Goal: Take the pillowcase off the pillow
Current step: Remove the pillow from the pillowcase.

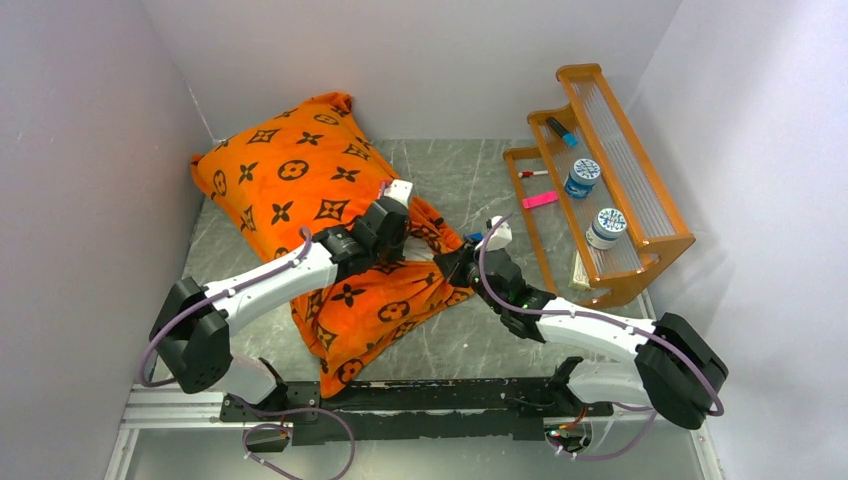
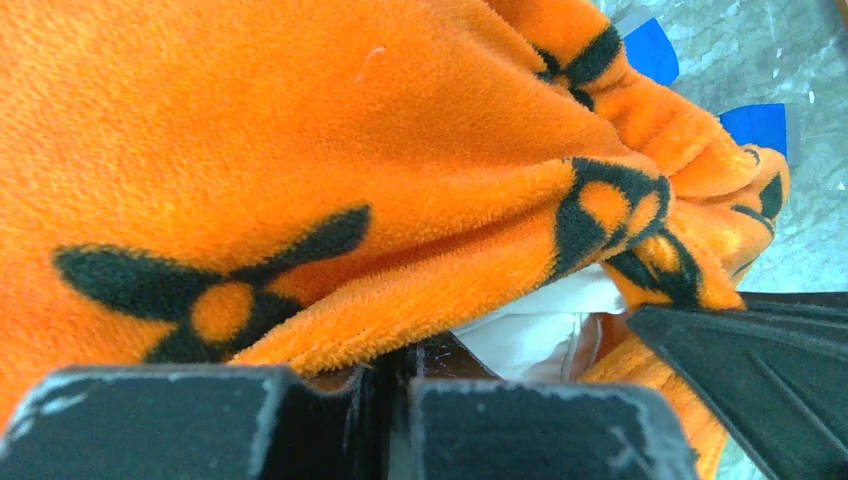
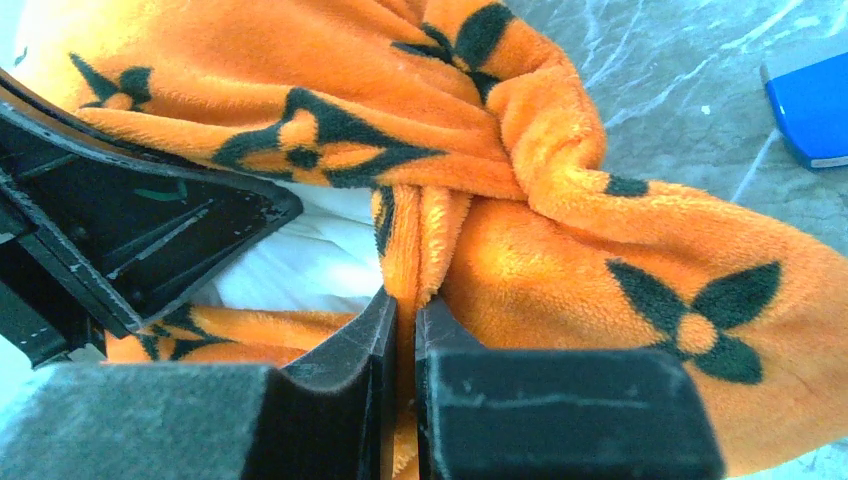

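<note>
Right gripper, nearly shut, pinching a pillowcase hem fold directly ahead. Left gripper seemingly clamped on opposite hem. Between both, exposed white pillow, still covered beyond them.

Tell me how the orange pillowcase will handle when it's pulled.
The pillowcase is probably floppy: it folds and bunches where the right gripper pinches it. Its fuzzy pile likely grips well rather than slipping. It may drag the white pillow along, since it wraps it closely.
</note>
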